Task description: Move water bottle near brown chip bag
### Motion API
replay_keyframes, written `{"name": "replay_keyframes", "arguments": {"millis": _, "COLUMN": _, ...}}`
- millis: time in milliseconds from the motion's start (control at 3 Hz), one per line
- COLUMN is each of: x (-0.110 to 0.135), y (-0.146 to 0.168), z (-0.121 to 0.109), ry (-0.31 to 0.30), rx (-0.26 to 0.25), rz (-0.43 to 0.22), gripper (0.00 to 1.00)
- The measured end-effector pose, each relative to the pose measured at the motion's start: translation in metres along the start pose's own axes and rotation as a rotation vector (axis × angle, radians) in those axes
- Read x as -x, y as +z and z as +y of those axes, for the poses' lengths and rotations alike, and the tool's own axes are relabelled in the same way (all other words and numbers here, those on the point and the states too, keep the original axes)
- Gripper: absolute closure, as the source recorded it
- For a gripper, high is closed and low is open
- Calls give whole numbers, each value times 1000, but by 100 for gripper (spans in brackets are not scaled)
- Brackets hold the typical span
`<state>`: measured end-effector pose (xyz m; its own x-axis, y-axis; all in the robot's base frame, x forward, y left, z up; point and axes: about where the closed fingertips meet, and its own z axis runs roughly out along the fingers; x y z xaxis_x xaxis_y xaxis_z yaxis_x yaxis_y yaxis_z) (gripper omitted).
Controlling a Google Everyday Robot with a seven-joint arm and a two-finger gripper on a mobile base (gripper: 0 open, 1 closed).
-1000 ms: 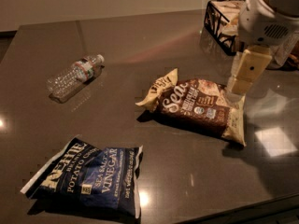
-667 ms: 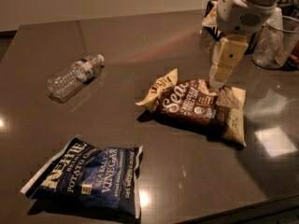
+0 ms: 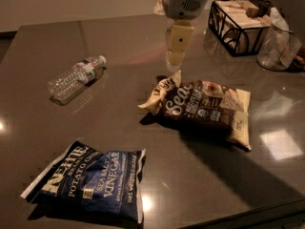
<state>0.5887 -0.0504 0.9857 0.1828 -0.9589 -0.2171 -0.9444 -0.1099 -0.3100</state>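
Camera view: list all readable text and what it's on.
"KETTLE", "POTATO", "SEA SALT", "VINEGAR": blue chip bag.
"Sea": brown chip bag; its smaller print is too blurred to read.
water bottle: label unreadable.
gripper, above the table behind the brown chip bag: no text.

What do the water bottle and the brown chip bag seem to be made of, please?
The water bottle looks like thin clear plastic: see-through, ribbed, glinting. The brown chip bag seems a crinkled printed film or foil, with creases and a dull sheen. The gripper hangs above the table beyond the bag, touching neither.
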Motion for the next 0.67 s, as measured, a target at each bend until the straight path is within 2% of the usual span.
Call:
{"name": "replay_keyframes", "arguments": {"millis": 333, "x": 51, "y": 21, "z": -9, "ry": -128, "rx": 2, "rz": -29, "gripper": 0}}
{"name": "replay_keyframes", "arguments": {"millis": 667, "x": 99, "y": 54, "z": -13, "ry": -264, "rx": 30, "rz": -32, "gripper": 0}}
